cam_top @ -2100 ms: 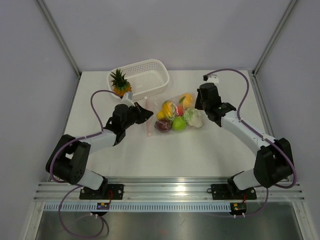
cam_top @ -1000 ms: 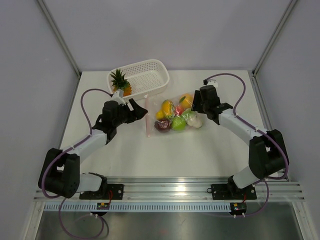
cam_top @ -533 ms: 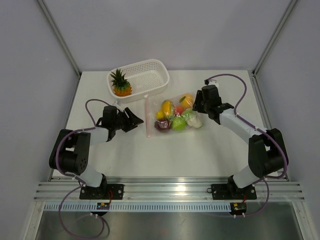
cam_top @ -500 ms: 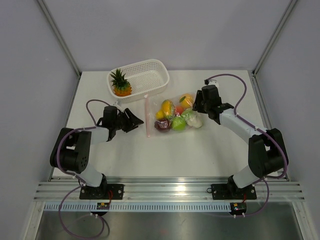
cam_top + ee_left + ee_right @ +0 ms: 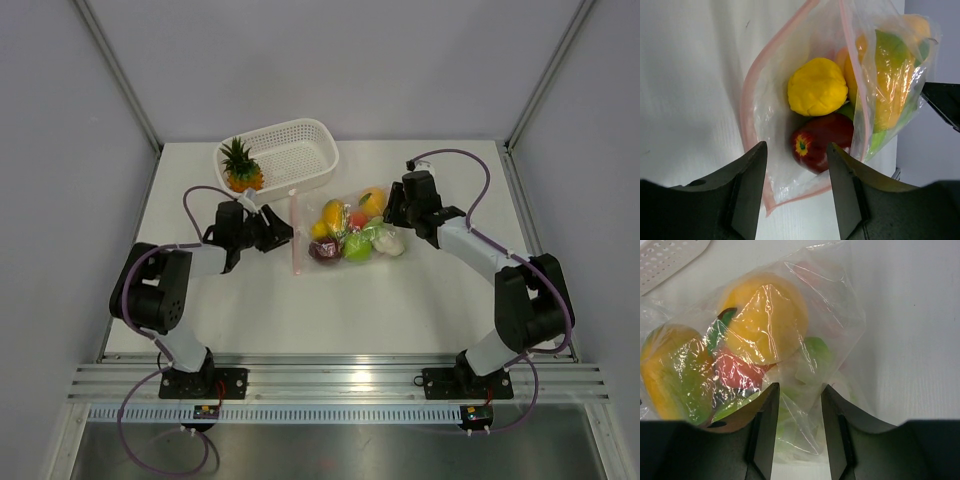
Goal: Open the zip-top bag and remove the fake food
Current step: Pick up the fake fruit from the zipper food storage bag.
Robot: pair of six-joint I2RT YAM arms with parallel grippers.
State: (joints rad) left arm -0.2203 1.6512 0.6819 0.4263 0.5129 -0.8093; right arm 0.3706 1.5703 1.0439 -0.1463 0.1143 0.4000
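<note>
Middle of tabletop (image 5: 330, 300): zip bag (image 5: 350, 232) lying flat, near white basket (image 5: 300, 150), pink zip mouth facing left, gaping. Inside bag: fake food (image 5: 817, 92), with yellow, dark red, orange and green pieces. At basket's left end: pineapple (image 5: 240, 170). At bag mouth: left pincer (image 5: 796, 147), fingers apart, astride zip edge. At bag's far end: right pincer (image 5: 800, 387), fingers apart, astride plastic.

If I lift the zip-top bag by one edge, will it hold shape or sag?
Probably sags: the zip-top bag is thin, crinkled film. Its mouth gapes in the left wrist view, so the round fake food may roll out if tipped.
</note>
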